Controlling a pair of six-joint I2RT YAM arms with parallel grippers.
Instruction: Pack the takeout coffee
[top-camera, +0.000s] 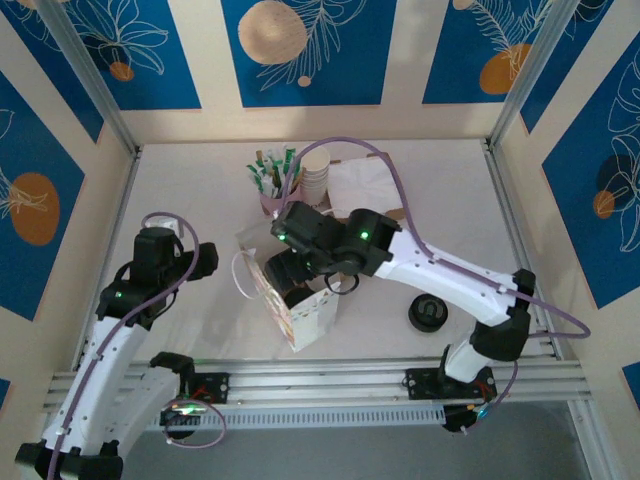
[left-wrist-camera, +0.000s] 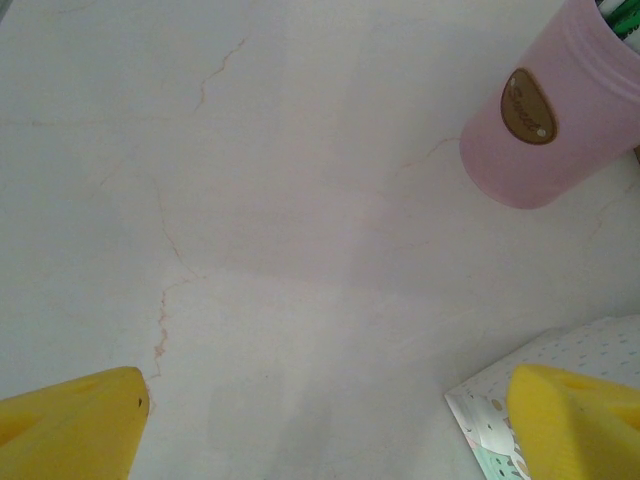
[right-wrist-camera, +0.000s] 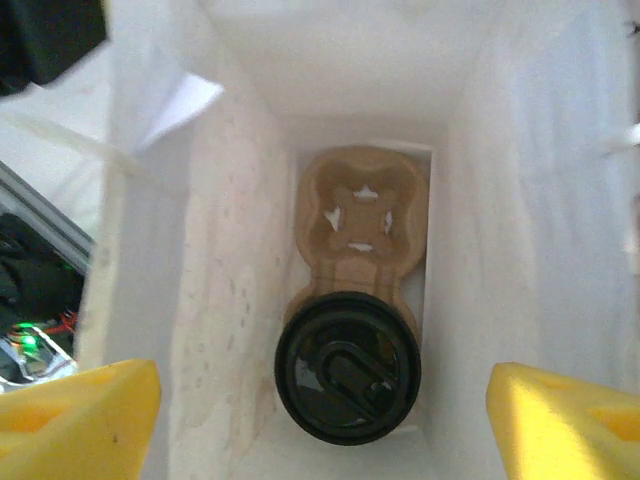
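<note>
The coffee (right-wrist-camera: 347, 377) is seated in the lower slot of the cardboard carrier (right-wrist-camera: 362, 215) at the bottom of the white bag (right-wrist-camera: 240, 300), lower centre of the right wrist view. The right pincer (right-wrist-camera: 322, 388) is spread apart above it, empty. The left pincer (left-wrist-camera: 328, 392) is likewise apart over the bench (left-wrist-camera: 250, 200). If a bag wall is snagged on withdrawal, the bag may be tipped.

Overhead wide, wrists close down, sharing bag (top-camera: 300, 320)
</note>
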